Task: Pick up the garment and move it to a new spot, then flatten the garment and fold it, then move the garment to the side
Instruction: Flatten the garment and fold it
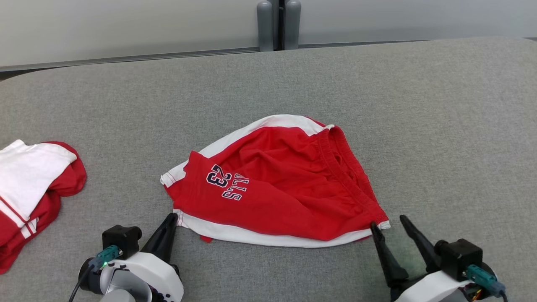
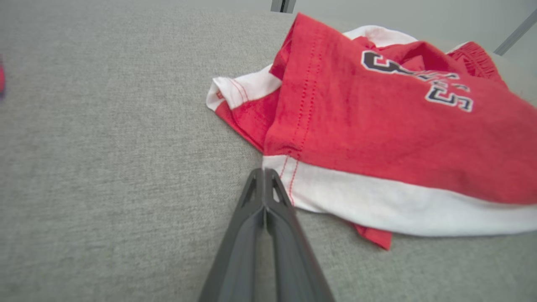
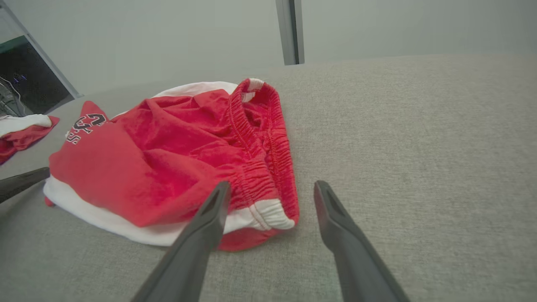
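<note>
Reading navy "23" | red-white shorts (image 1: 289, 197) | adjoining lettering (image 1: 236, 187) partly hidden

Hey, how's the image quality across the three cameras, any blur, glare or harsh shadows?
Head view: sharp and evenly lit, no glare, only a thin shadow under the red shorts. Left wrist view: soft, with the lettering smeared toward the right edge. Right wrist view: slightly hazy, with the back wall washed out.

Soft matt red cloth garment (image 1: 285, 184) on coarse grey woven table (image 1: 440, 126).
</note>
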`<state>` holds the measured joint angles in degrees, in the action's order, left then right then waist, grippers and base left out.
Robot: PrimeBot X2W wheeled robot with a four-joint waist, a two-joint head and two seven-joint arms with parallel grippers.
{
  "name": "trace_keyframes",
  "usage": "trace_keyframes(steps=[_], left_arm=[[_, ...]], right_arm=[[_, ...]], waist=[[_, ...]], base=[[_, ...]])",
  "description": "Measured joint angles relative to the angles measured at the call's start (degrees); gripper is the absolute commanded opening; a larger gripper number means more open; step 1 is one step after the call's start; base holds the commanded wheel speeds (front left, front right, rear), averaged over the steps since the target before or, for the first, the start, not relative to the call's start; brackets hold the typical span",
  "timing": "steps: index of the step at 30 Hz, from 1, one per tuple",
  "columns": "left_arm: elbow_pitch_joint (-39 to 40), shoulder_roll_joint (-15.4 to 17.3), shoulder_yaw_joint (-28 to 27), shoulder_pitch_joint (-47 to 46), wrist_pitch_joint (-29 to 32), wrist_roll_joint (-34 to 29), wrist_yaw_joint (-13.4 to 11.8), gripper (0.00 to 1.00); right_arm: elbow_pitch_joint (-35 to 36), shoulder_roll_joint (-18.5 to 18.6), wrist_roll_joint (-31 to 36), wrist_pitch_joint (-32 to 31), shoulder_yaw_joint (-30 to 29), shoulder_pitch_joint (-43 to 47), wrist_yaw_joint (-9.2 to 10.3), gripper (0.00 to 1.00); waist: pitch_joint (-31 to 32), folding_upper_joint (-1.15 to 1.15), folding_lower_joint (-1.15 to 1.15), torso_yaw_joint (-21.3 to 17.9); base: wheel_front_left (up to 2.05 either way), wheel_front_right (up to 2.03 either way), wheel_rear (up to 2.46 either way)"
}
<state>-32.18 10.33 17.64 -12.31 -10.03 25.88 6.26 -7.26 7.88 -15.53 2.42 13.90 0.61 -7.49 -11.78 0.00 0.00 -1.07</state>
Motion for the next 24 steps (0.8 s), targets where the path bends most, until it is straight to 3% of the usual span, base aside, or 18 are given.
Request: trace_keyframes(steps=[9,10,11,13,20,24], left_arm=[[-0.1,-0.3,0.1,-0.9,-2.1,0.4,-0.3,0.0],[0.1,-0.3,0.0,-0.8,-2.3,0.4,-0.4,0.0],[0.4,-0.3,0.0,-0.8,-2.4,0.4,-0.7,0.0],[1.7,-0.3,-0.3,-0.7,-2.8,0.5,-1.3,0.0],[8.6,0.4,-0.7,0.2,-3.6,-0.2,-2.8,0.0],[16.9,1.6,-1.2,0.4,-3.7,-1.1,-4.4,0.0]], right_arm=[[-4.5,1.0,-1.2,-1.0,4.9,-1.7,0.0,1.0],[-4.8,1.1,-1.4,-1.0,5.0,-1.9,0.0,0.49],[-5.1,1.2,-1.6,-0.9,5.1,-2.1,0.0,0.37],[-5.5,1.5,-1.8,-0.9,5.3,-2.4,0.0,0.0],[-4.0,2.6,-3.4,0.6,5.4,-3.6,0.0,0.0],[0.5,3.9,-3.7,3.1,4.8,-4.6,0.0,0.0]], waist=[[-0.1,0.0,0.0,0.6],[0.0,0.0,0.0,0.7],[0.1,0.0,0.0,0.9],[0.3,0.0,0.0,1.1],[0.9,0.0,0.0,1.6],[1.5,0.0,0.0,1.5]], base=[[0.0,0.0,0.0],[0.0,0.0,0.0],[0.0,0.0,0.0],[0.0,0.0,0.0],[0.0,0.0,0.0],[0.0,0.0,0.0]])
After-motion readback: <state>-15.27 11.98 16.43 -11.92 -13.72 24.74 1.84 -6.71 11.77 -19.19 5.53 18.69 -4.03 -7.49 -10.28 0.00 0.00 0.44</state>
